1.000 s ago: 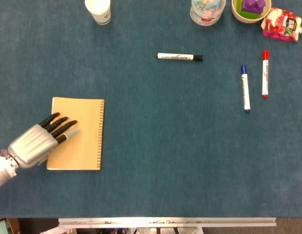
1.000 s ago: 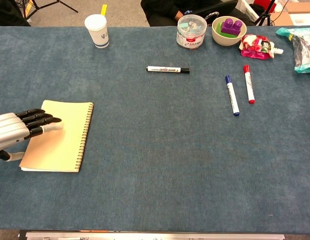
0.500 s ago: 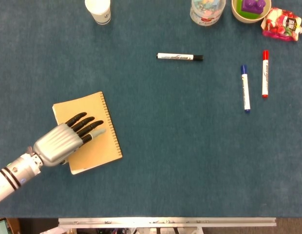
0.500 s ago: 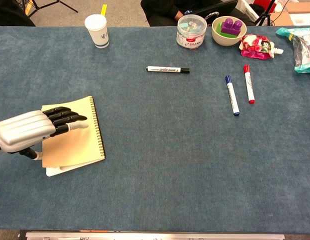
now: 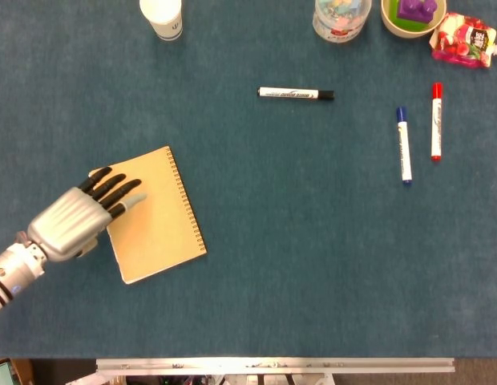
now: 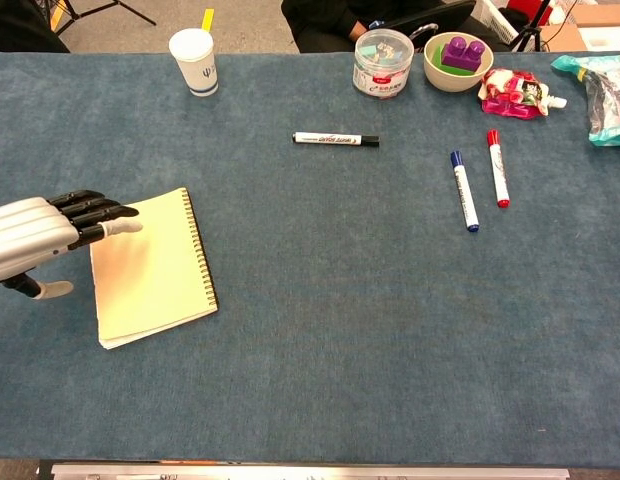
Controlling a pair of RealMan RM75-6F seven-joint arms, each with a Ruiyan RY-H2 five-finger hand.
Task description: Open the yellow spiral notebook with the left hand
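Rotated further, closed yellow spiral notebook (image 5: pixel 154 213) lies diagonal under left hand (image 5: pixel 72 223).

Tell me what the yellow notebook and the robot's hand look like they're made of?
The yellow notebook looks like matte card or thick paper, with a dark coil, probably wire, along its right edge. The left hand looks like ridged silvery metal or painted plastic on its back, with dark fingers, perhaps rubber or plastic; the look leaves that open.

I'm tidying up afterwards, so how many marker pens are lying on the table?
3: a black marker lying crosswise near the table's middle, and a blue marker beside a red marker on the right. None look hidden.
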